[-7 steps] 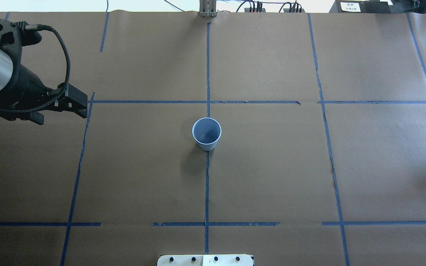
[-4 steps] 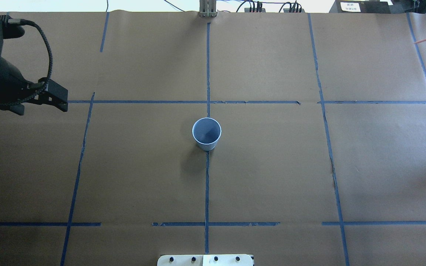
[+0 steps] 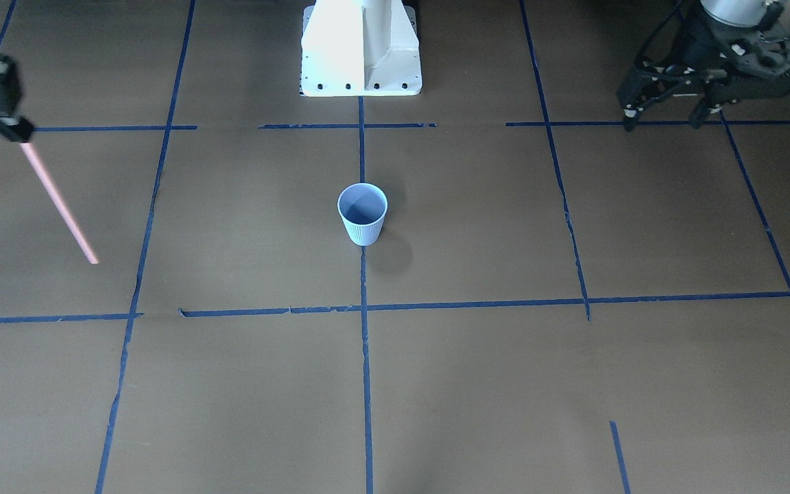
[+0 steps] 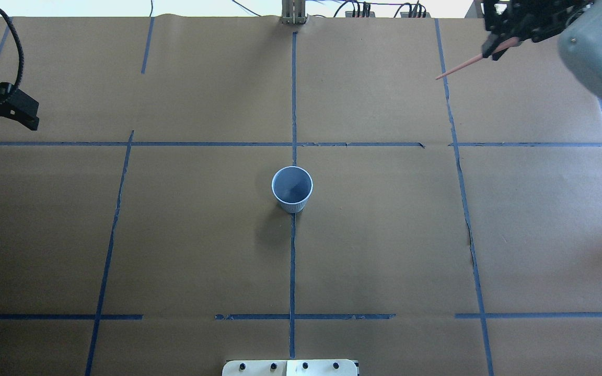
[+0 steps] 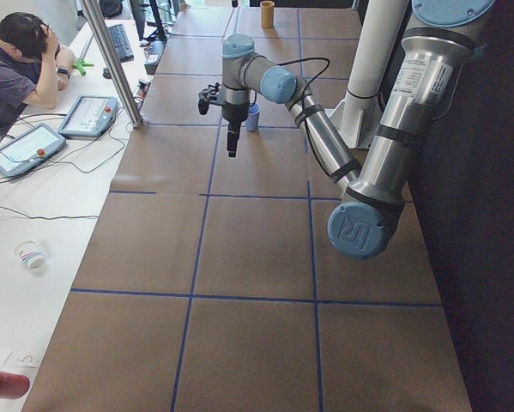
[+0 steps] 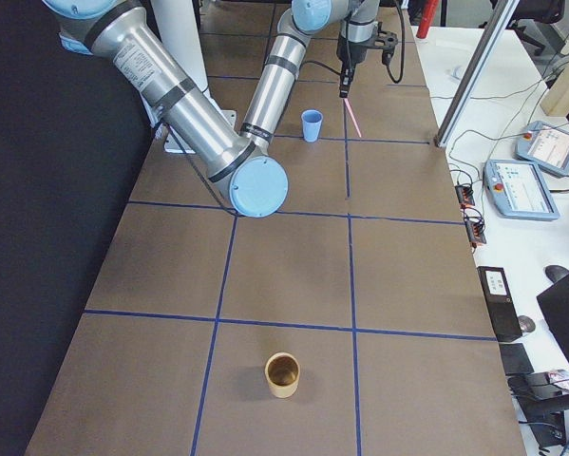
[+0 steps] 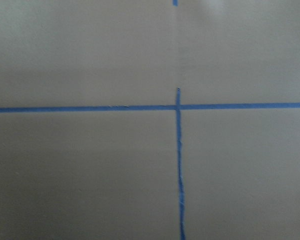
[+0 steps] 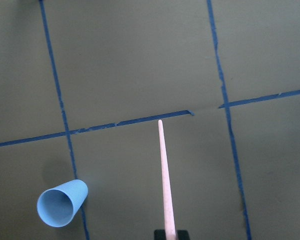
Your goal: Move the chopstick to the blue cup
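The blue cup (image 4: 292,189) stands upright and empty at the table's middle, on a tape line; it also shows in the front view (image 3: 362,214) and the right wrist view (image 8: 62,204). My right gripper (image 4: 491,50) is at the far right, shut on one end of the pink chopstick (image 4: 463,65), well away from the cup. The stick hangs free in the air, its tip slanting towards the table's middle (image 3: 62,206) (image 8: 165,175). My left gripper (image 3: 662,123) is open and empty near the table's left side (image 4: 26,117).
The white robot base (image 3: 361,48) stands at the near edge. A tan cup (image 6: 283,374) stands far off at the table's right end. Blue tape lines (image 4: 293,143) cross the brown paper. An operator (image 5: 16,60) sits beyond the far edge.
The left arm has drawn back to the left and further from the cup. The right arm has come in from the right with the chopstick, moving towards the middle.
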Robot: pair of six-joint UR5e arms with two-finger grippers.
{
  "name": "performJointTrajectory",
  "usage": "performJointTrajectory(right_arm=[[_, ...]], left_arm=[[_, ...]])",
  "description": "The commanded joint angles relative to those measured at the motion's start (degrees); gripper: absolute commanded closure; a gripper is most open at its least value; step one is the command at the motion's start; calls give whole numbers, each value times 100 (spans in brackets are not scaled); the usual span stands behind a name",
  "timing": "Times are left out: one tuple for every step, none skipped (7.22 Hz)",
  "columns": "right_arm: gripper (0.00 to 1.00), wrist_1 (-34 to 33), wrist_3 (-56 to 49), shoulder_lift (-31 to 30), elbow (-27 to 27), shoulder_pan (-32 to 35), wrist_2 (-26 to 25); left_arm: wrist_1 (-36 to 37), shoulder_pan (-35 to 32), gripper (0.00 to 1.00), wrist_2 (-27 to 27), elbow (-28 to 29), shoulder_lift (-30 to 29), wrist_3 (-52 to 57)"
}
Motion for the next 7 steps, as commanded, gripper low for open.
performJointTrajectory(right_arm=[[99,92,1083,578,-13,-1028,-582],[99,475,1643,675,-196,-1337,-673],[98,836,2171,798,-493,-1680,-717],[98,1127,2551,886,-723,-2101,-1013],[98,1443,2859,870,-821,-2531,-1356],[98,1925,3184,922,-1109,-2710,-1490],[98,2042,3213,914,-1164,-2859,-1508]], left_arm=[[-70,-893,0,-702,839,205,1626],[-71,-1228,0,-758,1078,268,2313],[-80,-1431,0,-759,1194,355,2668],[-80,-1468,0,-759,1212,382,2767],[-80,-1477,0,-759,1221,391,2777],[-88,-1469,0,-759,1212,426,2777],[-97,-1477,0,-759,1204,427,2777]])
